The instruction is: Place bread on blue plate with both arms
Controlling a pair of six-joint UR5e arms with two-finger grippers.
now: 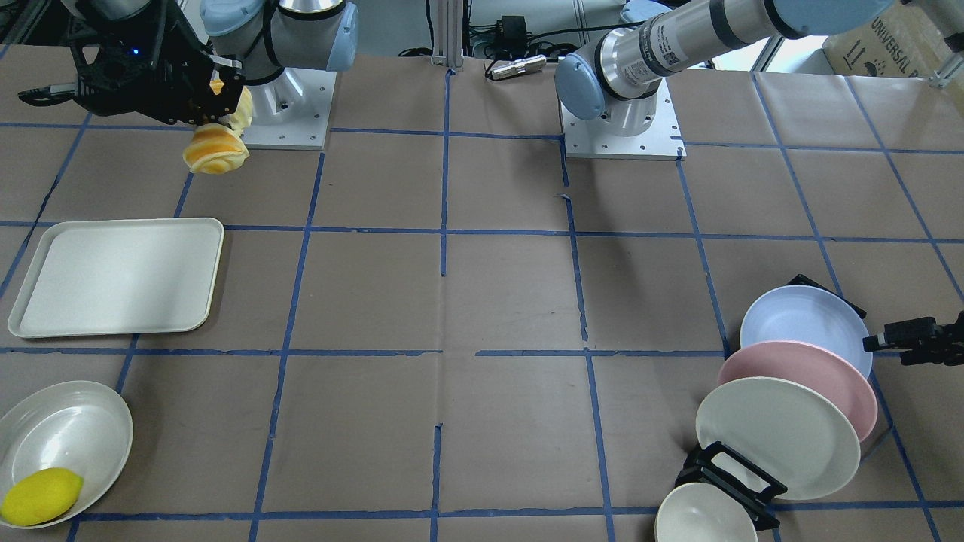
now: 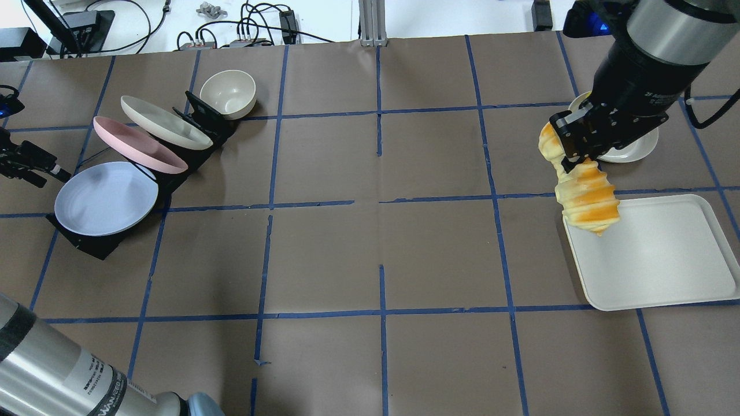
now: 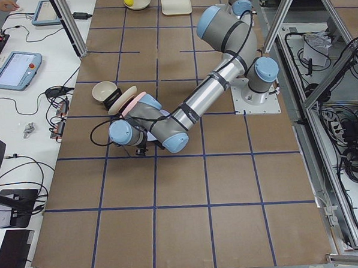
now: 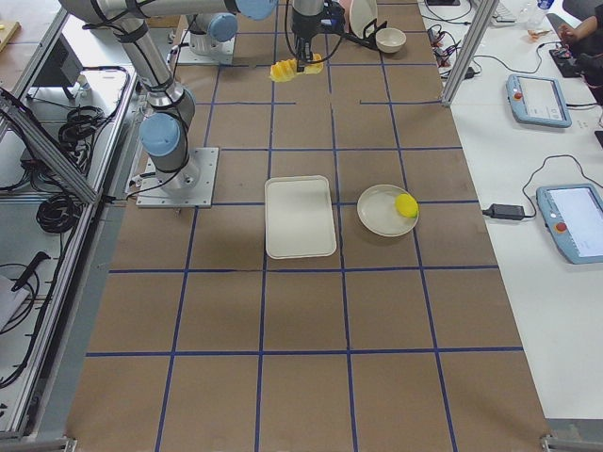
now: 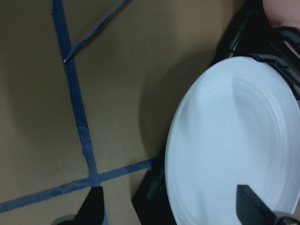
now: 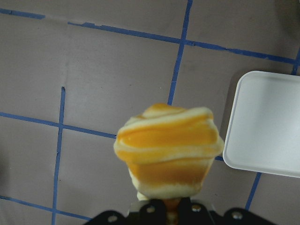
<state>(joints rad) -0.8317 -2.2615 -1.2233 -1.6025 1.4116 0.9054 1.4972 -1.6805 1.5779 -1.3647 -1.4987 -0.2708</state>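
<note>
Right gripper (image 2: 569,153): closed on the middle of the bread (image 2: 585,197). The loaf hangs from it, tilted, in the air above the desk (image 2: 376,242). In the overhead view this is at right centre of the frame, with the lower tip of the loaf overlapping the upper-left corner of the white tray (image 2: 665,260). The right wrist view shows the striped end of the loaf filling the centre, with the tray at the right edge.

Left gripper (image 5: 171,211): spread wide and holding nothing. Its two fingers (image 5: 93,208) show at the bottom of the left wrist view, one either side of the plate's near rim. I cannot tell whether they touch it.

Blue plate (image 2: 106,197): at the left of the overhead frame, leaning in a black rack (image 2: 92,242). It is the front of three, with a pink plate (image 2: 139,144) and a cream plate (image 2: 165,122) behind it. It has nothing on it. Bread and blue plate are well apart, at opposite sides of the desk.

A lemon (image 1: 41,497) lies in a white dish (image 1: 75,421) at the lower left of the front-facing view.
</note>
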